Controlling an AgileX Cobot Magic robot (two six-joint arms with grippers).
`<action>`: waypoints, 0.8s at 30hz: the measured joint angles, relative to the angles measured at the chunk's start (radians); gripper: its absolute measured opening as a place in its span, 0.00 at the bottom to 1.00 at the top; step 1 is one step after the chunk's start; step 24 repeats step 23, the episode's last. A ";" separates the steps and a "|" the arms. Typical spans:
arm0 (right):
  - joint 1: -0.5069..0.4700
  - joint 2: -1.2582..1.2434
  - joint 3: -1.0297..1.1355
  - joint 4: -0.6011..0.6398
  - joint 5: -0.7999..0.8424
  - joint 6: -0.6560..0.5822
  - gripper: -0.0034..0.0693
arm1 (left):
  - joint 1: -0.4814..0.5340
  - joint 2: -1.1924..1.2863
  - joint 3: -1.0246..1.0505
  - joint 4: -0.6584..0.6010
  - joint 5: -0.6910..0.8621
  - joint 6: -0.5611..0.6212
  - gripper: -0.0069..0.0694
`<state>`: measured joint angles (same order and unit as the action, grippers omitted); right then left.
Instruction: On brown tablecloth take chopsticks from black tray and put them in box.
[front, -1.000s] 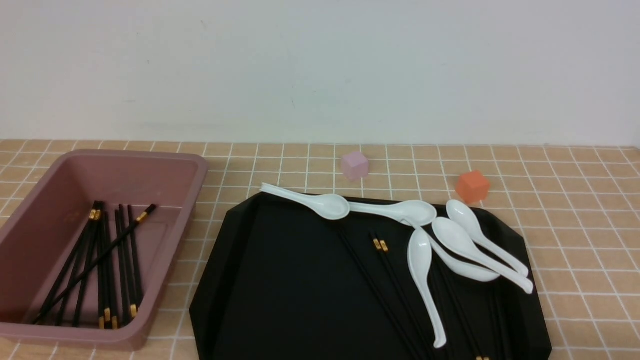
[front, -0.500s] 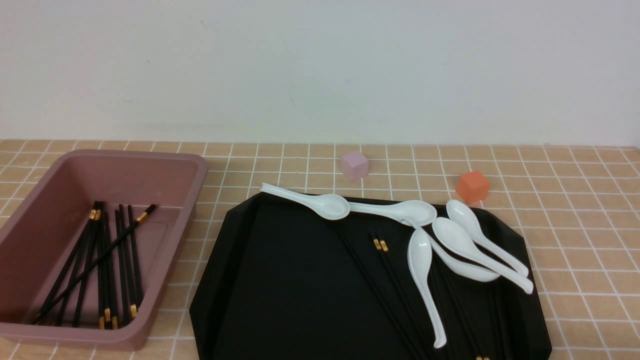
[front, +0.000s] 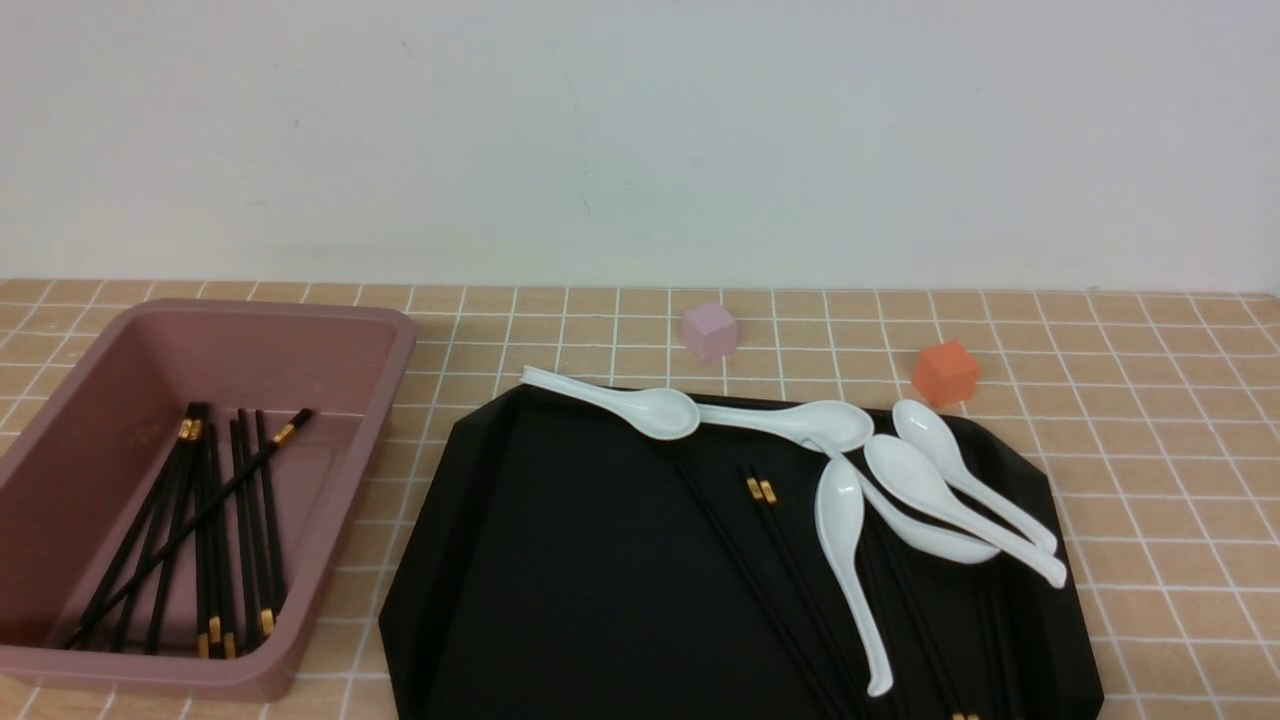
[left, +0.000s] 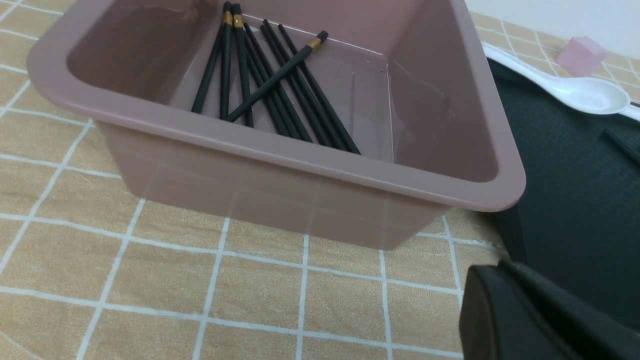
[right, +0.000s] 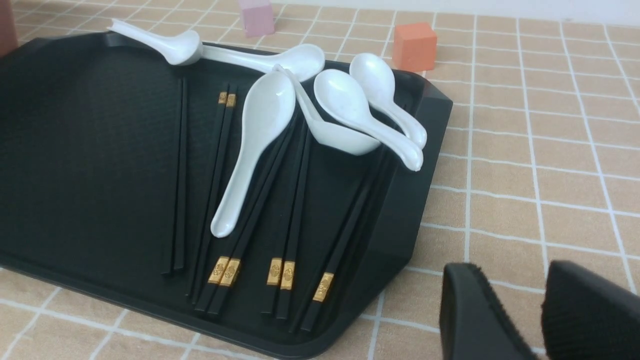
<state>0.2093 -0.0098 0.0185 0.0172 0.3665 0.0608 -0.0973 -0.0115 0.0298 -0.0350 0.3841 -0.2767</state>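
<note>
- The black tray (front: 600, 560) served as the landmark; it lay on the brown tablecloth (front: 1150, 470) covering the worktop.
- The box (front: 370, 400) stood just beside the tray on the robot's left, its near corner close to the tray's edge in the left wrist view.
- A bundle of chopsticks (front: 205, 520) lay on the box floor, one of them crossing the others at a slant.
- More chopsticks (right: 225, 195) lay on the tray in loose pairs, gold bands at mixed ends; some ran under the white spoons (right: 260, 135).
- Six spoons were clustered at the tray's far side; one spoon's handle (front: 545, 380) stuck out past the tray's far rim.
- A pink cube (front: 710, 331) sat on the cloth beyond the tray's far edge, and an orange cube (front: 944, 372) sat just beyond its far right corner.
- The right tool (right: 542, 310) hovered over the cloth off the tray's near right edge, its two dark fingers (right: 475, 315) slightly parted and holding nothing.
- Only a dark corner of the left tool (left: 530, 315) showed, near the tray's edge by the box; whether it was spread or pressed together I cannot tell.
</note>
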 joint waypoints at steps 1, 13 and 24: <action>0.000 0.000 0.000 0.000 0.000 0.000 0.38 | 0.000 0.000 0.000 0.000 0.000 0.000 0.10; 0.000 0.000 0.000 0.000 0.000 0.000 0.38 | 0.000 0.000 0.000 0.000 0.000 0.000 0.12; 0.000 0.000 0.000 0.000 0.000 0.000 0.38 | 0.000 0.000 0.000 0.000 0.000 0.000 0.13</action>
